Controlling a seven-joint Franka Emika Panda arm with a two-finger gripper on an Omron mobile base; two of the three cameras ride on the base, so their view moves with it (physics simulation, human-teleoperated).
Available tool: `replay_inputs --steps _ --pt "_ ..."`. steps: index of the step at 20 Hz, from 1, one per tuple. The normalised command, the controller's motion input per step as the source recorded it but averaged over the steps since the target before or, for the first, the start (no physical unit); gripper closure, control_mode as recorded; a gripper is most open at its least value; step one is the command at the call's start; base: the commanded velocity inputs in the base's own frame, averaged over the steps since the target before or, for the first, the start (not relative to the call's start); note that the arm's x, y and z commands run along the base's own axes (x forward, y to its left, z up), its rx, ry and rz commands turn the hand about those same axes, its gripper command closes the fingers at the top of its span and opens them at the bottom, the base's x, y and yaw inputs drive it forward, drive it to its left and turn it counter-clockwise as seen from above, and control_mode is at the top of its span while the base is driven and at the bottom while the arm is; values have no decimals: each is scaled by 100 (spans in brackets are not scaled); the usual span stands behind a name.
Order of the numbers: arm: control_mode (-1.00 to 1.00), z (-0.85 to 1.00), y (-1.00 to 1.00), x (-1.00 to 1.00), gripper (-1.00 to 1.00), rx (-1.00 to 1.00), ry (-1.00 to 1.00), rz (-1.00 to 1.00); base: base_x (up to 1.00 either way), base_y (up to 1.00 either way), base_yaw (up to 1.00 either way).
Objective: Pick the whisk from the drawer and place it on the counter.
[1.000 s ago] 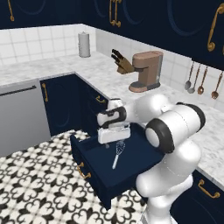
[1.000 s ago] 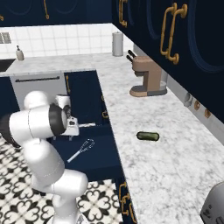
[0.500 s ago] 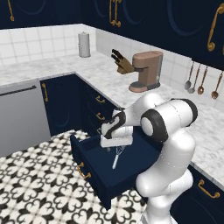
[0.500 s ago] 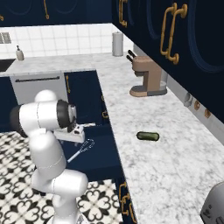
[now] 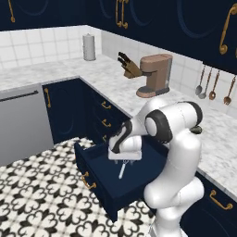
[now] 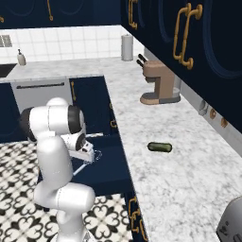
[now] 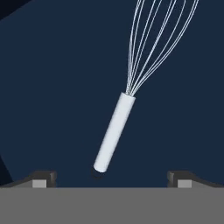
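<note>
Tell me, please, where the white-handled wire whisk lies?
The white-handled wire whisk lies flat inside the open navy drawer, directly below the open claw.

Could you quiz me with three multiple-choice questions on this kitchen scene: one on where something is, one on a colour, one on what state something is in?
1. Where does the whisk lie?
A. On the counter
B. In the open drawer
C. On the floor

2. What colour is the whisk's handle?
A. White
B. Copper
C. Green

3. How do the robot's fingers stand?
A. Shut on the whisk
B. Apart, with the whisk handle below them and not gripped
C. Holding the coffee maker

Answers:
1 B, the whisk rests on the dark floor of the drawer, below the counter.
2 A, the hand view shows a plain white handle under silver wires.
3 B, the gripper is open, each tip well off the handle.
</note>
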Motion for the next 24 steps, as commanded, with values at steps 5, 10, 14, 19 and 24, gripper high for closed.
replay_inputs --steps 5,10,14,19,24 --pt "-100 -58 0 -5 -100 0 0 -9 0 0 0" --pt "-100 -49 14 -2 -100 -2 -1 -6 0 0 0" --pt "-100 -37 47 3 -100 -4 -3 -2 0 0 0" --pt "-100 -63 11 20 -100 -1 -6 0 0 0 0" --pt "-100 -2 0 2 100 0 0 0 0 0 0"
